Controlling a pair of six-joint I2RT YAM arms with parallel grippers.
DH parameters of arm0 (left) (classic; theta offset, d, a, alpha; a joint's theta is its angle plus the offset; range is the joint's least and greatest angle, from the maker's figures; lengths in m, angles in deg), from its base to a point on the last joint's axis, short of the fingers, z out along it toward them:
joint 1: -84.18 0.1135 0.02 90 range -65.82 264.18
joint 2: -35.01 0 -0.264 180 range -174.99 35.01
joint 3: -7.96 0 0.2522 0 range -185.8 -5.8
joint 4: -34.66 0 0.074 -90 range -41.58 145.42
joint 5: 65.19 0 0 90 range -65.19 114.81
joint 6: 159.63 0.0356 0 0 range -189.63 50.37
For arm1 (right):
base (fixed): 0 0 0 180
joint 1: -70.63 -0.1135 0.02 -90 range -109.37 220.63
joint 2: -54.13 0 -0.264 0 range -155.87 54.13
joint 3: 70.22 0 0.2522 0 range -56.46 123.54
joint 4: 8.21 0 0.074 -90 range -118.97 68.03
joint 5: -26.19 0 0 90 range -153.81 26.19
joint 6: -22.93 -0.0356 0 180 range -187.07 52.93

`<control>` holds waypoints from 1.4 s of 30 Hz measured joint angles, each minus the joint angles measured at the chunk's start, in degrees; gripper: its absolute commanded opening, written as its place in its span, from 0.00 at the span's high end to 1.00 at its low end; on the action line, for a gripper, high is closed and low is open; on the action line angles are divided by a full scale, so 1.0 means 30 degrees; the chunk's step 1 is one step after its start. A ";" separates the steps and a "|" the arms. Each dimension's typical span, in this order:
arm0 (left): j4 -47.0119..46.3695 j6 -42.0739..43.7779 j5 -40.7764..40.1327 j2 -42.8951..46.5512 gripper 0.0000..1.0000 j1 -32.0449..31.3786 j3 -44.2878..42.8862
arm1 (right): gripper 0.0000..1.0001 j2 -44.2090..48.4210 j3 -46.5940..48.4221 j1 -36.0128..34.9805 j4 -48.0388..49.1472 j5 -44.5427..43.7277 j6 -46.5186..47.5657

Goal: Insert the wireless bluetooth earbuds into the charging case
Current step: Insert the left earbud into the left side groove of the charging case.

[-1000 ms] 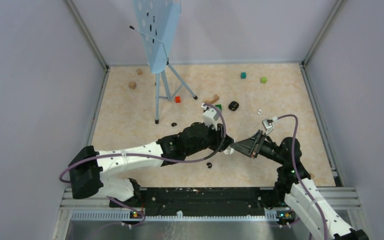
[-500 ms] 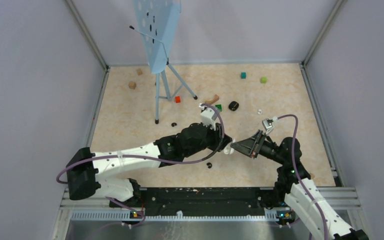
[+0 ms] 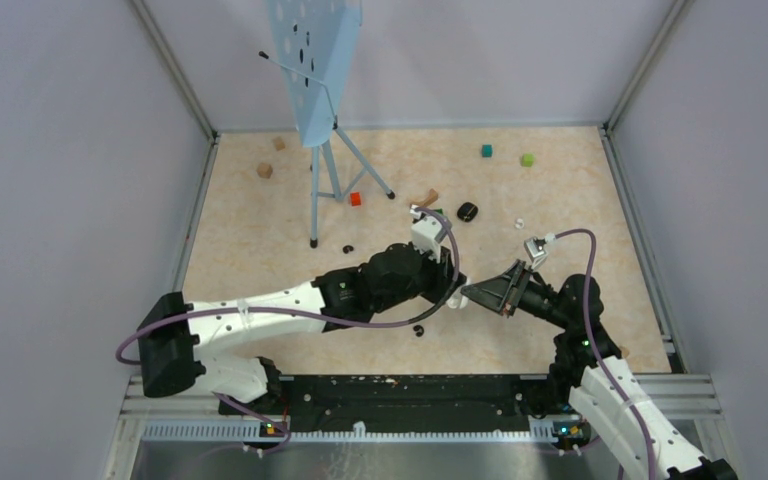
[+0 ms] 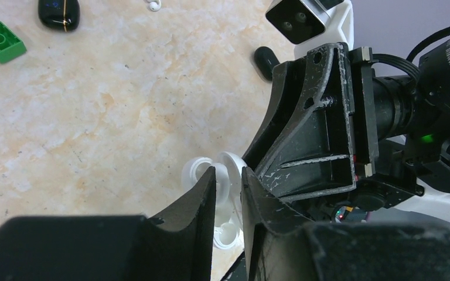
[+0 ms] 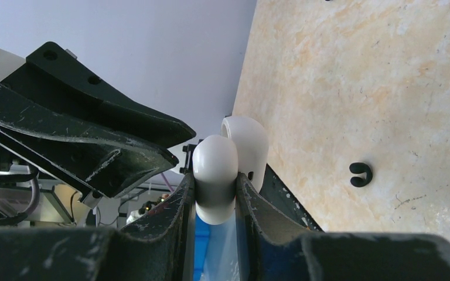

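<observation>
Between the two arms, the left gripper [image 4: 228,171] has crept nearer and its fingers [image 4: 202,193] have drawn closer, with a thin gap left; whether they pinch a bud I cannot tell. Just past their tips sits the white charging case [image 5: 245,140], squeezed by the right gripper [image 5: 215,178], so loading looks close. One white earbud [image 3: 519,223] lies well apart.

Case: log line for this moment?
right gripper: shut on case | left gripper: narrow gap, at case, hold unclear
</observation>
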 measured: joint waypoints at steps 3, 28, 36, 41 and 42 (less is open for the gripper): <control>0.0240 0.0211 -0.0233 -0.0189 0.75 -0.0022 -0.0255 | 1.00 0.0000 0.0000 0.0000 0.0000 -0.0007 0.0000; 0.1064 0.0903 -0.1537 -0.0809 1.00 -0.0685 -0.0517 | 1.00 0.0000 0.0000 0.0000 -0.0095 -0.0109 0.0007; 0.1304 0.0976 -0.4065 -0.0787 1.00 -0.1909 -0.0561 | 1.00 -0.0007 0.0000 0.0000 -0.0415 -0.0153 0.0015; 0.1494 0.0765 -0.5005 -0.0794 1.00 -0.2331 -0.0561 | 1.00 -0.0007 0.0000 0.0000 -0.0554 -0.0233 -0.0015; 0.1501 0.0736 -0.5093 -0.0794 1.00 -0.2346 -0.0561 | 1.00 -0.0007 0.0000 0.0000 -0.0554 -0.0262 -0.0029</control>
